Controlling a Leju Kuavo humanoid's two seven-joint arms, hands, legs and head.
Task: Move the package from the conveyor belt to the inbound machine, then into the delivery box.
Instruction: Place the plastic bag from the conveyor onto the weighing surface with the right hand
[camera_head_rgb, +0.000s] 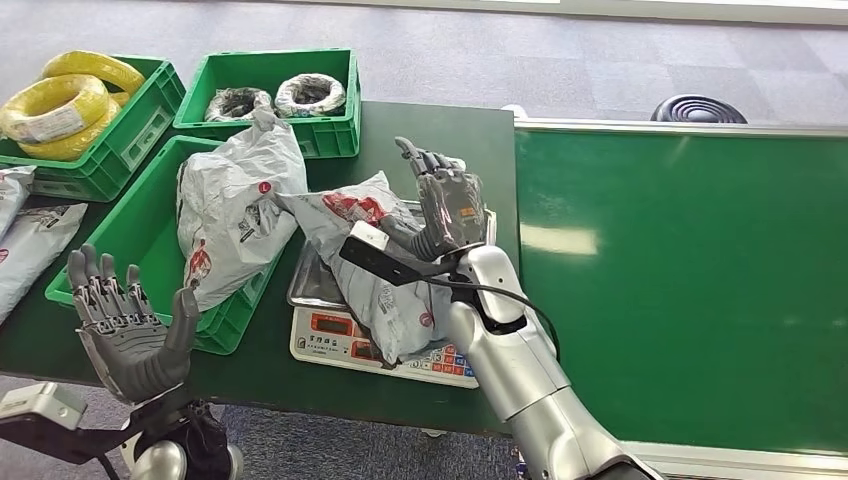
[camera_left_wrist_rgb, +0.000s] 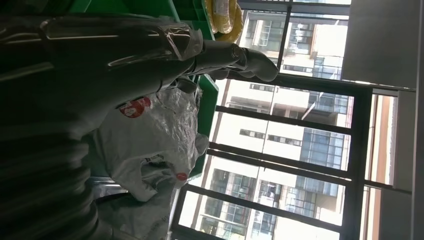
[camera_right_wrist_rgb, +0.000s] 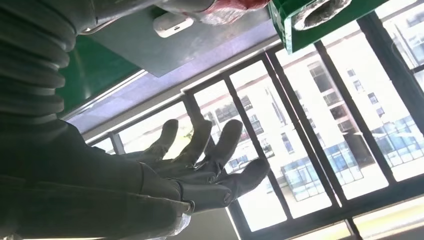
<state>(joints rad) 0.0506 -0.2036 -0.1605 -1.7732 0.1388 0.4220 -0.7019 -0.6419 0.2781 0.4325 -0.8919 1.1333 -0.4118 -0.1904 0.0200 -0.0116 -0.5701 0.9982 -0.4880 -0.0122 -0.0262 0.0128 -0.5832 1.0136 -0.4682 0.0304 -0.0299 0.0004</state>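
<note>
A grey plastic package (camera_head_rgb: 375, 262) with red marks lies across the weighing scale (camera_head_rgb: 330, 338) on the dark green table. My right hand (camera_head_rgb: 449, 197) hovers just right of the package, fingers spread and pointing up, holding nothing; the right wrist view shows its fingers (camera_right_wrist_rgb: 210, 160) apart against windows. My left hand (camera_head_rgb: 125, 325) is raised near the table's front left edge, palm up and fingers apart, empty. Another grey package (camera_head_rgb: 235, 205) sits in the nearer green crate (camera_head_rgb: 150, 215), and the left wrist view shows that package (camera_left_wrist_rgb: 150, 135) past my left hand (camera_left_wrist_rgb: 110, 55). The green conveyor belt (camera_head_rgb: 680, 280) runs on the right.
Two green crates stand at the back: one (camera_head_rgb: 130, 135) holds yellow cable coils (camera_head_rgb: 60, 105), the other (camera_head_rgb: 325, 130) holds wrapped rolls (camera_head_rgb: 308, 95). More grey packages (camera_head_rgb: 25, 240) lie at the far left. A dark round object (camera_head_rgb: 697, 108) sits beyond the belt.
</note>
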